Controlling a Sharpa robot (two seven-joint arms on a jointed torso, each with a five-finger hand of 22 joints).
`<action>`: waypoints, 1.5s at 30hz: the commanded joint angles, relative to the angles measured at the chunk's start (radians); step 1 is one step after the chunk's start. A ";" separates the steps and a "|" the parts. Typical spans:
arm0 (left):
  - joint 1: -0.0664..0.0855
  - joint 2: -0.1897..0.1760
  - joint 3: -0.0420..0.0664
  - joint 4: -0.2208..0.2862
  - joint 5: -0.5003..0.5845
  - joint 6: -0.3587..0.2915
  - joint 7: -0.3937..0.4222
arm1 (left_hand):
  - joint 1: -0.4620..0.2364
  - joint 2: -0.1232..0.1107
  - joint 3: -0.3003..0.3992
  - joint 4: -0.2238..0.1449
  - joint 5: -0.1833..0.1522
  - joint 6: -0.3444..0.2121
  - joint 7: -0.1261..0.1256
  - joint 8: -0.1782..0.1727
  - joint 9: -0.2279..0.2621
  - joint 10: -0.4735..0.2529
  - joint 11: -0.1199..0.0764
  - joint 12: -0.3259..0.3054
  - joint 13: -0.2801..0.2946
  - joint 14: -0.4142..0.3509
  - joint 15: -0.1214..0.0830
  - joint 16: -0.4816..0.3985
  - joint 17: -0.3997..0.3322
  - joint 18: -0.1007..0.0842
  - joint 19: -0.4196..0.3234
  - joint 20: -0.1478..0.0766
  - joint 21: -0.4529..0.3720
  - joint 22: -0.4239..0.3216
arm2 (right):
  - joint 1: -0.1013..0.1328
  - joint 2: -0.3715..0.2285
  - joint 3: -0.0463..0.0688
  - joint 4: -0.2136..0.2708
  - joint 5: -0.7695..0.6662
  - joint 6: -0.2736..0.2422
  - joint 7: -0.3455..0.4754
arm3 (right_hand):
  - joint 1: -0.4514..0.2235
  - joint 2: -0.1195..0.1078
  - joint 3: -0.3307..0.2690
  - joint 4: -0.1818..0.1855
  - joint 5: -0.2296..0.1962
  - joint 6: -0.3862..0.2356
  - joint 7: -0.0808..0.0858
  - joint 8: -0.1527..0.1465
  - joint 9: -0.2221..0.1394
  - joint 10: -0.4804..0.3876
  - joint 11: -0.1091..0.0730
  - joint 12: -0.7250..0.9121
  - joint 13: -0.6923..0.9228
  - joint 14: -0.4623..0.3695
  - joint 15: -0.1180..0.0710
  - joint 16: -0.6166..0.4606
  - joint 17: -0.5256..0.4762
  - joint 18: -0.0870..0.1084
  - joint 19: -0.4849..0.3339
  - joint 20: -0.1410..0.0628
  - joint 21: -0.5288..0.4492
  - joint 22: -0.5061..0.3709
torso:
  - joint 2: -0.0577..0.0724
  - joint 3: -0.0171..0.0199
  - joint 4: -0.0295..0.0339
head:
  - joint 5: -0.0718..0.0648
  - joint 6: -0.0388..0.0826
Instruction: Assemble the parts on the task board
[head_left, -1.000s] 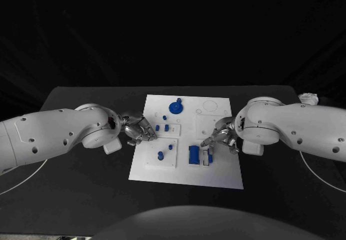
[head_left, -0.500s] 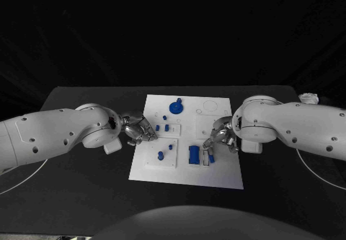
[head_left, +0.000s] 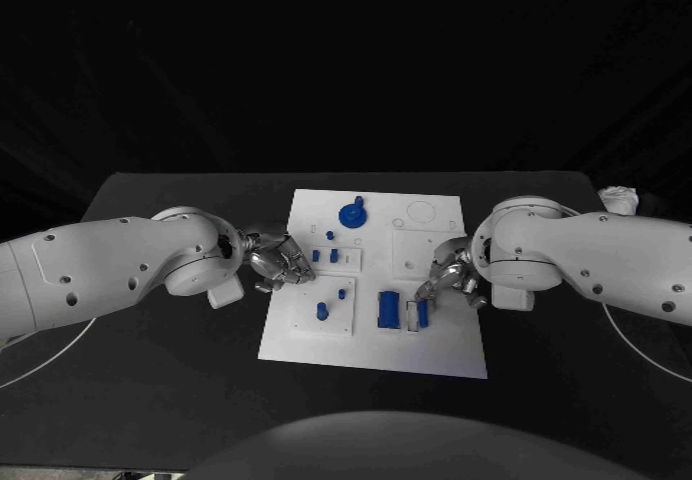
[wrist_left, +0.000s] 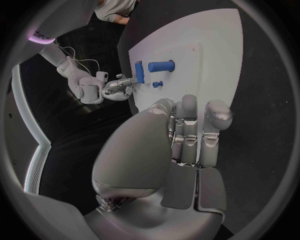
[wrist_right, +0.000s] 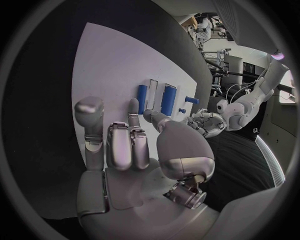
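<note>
The white task board (head_left: 440, 345) lies mid-table. A round blue knob (head_left: 352, 213) stands near its far edge, and small blue pegs (head_left: 340, 293) stand on its left half. A blue block (head_left: 388, 308) stands at the near middle with a slim blue bar (head_left: 421, 313) just right of it. My right hand (head_left: 449, 279) hovers over the bar's far end. Its fingertip (wrist_right: 133, 104) and thumb lie close beside the slim blue bar (wrist_right: 142, 98), and contact is unclear. My left hand (head_left: 280, 259) hovers at the board's left edge, fingers (wrist_left: 189, 117) bent, holding nothing.
A crumpled white object (head_left: 617, 195) sits at the table's far right corner. Bare black table surrounds the board on all sides. From the left wrist, the board (wrist_left: 212, 45) runs ahead, with my right hand (wrist_left: 119, 86) at its far side.
My right hand has shifted slightly right and back from the slim bar, which now shows more fully beside the block. The left hand has stayed put.
</note>
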 joint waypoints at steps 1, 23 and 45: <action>0.000 0.002 0.000 0.002 -0.002 0.022 -0.003 | -0.012 0.001 0.008 0.000 0.002 0.003 -0.005 0.004 0.001 0.003 -0.004 -0.001 0.000 -0.007 -0.002 -0.001 -0.001 0.005 -0.005 -0.001 -0.007 0.111 | -0.003 -0.004 -0.001 0.003 -0.036 0.025 -0.022 | 0.011 -0.001 0.001 -0.011 -0.011 0.004 -0.005 0.001 0.002 0.106 -0.002 0.004 0.263 0.055 -0.007 0.008 0.003 -0.001 0.030 -0.008 0.008 0.071 | -0.001 0.0000 -0.0009 | 0.000 0.000; 0.000 0.009 0.000 -0.003 -0.004 0.034 -0.011 | -0.012 0.001 0.008 0.000 0.002 0.003 -0.005 0.005 0.001 0.003 -0.004 -0.001 0.000 -0.008 -0.002 -0.002 -0.002 0.006 -0.006 -0.001 -0.008 0.111 | -0.009 -0.022 -0.001 0.023 -0.052 0.029 -0.028 | -0.001 -0.012 -0.046 0.004 -0.252 -0.095 0.048 -0.115 -0.132 0.106 0.042 0.004 0.263 0.052 0.028 0.014 -0.002 -0.001 0.031 0.019 -0.010 0.075 | -0.001 0.0001 -0.0004 | -0.003 0.000; 0.000 0.010 0.000 -0.003 0.000 0.046 -0.022 | -0.012 0.002 0.009 -0.001 0.003 0.003 -0.005 0.005 0.001 0.005 -0.004 -0.001 0.000 -0.008 -0.002 -0.002 -0.002 0.006 -0.007 -0.001 -0.010 0.110 | -0.025 -0.042 -0.001 0.031 -0.077 0.023 -0.033 | 0.116 -0.001 -0.018 -0.081 -0.176 -0.048 0.035 -0.103 -0.180 0.106 0.032 0.004 0.263 0.049 0.020 0.013 -0.011 0.004 0.031 0.015 -0.033 0.074 | 0.000 0.0003 -0.0001 | -0.005 0.000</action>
